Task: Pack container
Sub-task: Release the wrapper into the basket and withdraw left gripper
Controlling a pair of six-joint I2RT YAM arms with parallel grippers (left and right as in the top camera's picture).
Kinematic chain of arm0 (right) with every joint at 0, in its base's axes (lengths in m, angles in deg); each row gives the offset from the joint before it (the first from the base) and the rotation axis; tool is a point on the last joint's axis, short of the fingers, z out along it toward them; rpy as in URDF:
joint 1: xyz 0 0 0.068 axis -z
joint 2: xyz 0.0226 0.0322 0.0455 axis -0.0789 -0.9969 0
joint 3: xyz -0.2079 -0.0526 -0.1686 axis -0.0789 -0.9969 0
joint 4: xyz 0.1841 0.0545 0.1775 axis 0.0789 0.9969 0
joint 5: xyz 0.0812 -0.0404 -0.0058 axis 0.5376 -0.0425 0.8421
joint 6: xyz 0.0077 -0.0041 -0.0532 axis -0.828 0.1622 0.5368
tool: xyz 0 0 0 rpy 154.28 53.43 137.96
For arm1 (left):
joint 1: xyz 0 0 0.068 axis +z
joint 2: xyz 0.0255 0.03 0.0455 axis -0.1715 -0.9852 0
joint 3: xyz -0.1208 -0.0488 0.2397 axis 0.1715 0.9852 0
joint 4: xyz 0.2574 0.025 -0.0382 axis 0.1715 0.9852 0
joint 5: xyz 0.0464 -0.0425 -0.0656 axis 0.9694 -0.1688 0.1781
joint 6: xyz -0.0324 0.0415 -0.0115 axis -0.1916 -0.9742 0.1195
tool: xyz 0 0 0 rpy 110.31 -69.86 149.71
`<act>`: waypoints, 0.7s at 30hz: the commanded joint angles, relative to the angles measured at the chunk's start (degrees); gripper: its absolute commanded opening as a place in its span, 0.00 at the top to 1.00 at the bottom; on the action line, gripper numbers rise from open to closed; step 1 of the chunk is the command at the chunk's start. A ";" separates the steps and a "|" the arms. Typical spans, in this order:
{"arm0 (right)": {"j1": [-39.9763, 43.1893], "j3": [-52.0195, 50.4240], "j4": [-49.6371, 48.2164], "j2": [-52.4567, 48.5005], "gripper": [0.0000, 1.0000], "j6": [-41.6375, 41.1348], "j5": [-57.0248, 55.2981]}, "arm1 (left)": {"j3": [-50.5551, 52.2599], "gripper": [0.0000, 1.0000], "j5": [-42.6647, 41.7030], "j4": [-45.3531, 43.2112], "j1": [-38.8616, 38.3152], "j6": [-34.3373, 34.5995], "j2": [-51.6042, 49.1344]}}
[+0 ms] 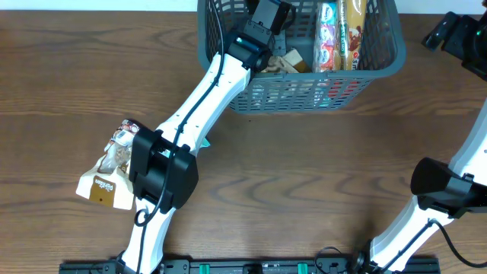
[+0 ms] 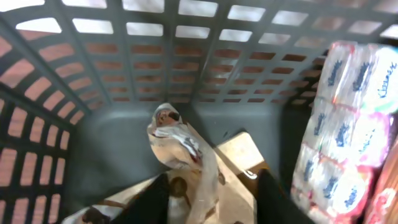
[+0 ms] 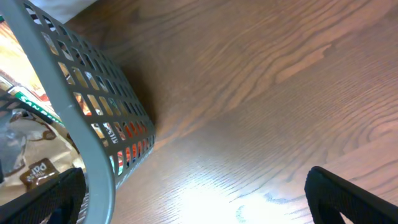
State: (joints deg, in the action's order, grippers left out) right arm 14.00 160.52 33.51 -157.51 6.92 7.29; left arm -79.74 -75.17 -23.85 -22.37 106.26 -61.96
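Two grippers: left gripper (image 2: 211,199) inside the container (image 1: 380,65), letting go of a tan snack packet (image 2: 186,155); right gripper (image 3: 193,199) beside the container, fingers spread, empty.

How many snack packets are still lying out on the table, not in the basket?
1. A tan packet lies at the table's left side, beside the left arm, well outside the basket. That arm covers part of the table, so another could be hidden.

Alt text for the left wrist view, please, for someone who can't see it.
Inside the container, the left gripper opens its dark fingers above a crumpled tan snack packet on the grey floor. Pink-and-white tissue packs stand along the right wall.
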 commanded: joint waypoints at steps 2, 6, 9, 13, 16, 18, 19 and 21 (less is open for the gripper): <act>0.24 -0.11 0.17 0.15 0.01 0.35 0.22 | -1.20 0.46 2.10 0.17 0.46 -1.20 3.52; 0.24 -0.09 0.17 0.15 0.01 0.35 0.22 | -1.29 0.36 6.69 0.13 0.87 -2.23 8.26; 0.24 -0.11 0.15 0.15 0.01 0.33 0.22 | -1.29 0.28 10.03 0.15 1.79 -2.89 13.66; 0.24 -0.11 0.13 0.15 0.01 0.33 0.22 | -1.29 0.21 11.58 1.40 4.52 -3.69 23.30; 0.24 -0.09 0.13 0.15 0.01 0.33 0.22 | -1.29 0.16 14.43 6.58 7.69 -3.65 30.18; 0.24 -0.11 0.13 0.15 0.01 0.35 0.22 | -1.29 0.10 14.73 12.94 10.56 -3.41 34.03; 0.24 -0.11 0.13 0.15 0.01 0.33 0.22 | -1.29 0.08 14.73 16.52 12.04 -2.71 35.54; 0.24 -0.11 0.13 0.15 0.01 0.35 0.22 | -1.29 0.04 14.75 24.70 15.32 0.57 38.27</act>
State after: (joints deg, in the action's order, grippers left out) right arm 14.00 160.52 33.48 -157.51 6.92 7.29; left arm -81.16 -62.40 -5.82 -10.50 103.81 -25.33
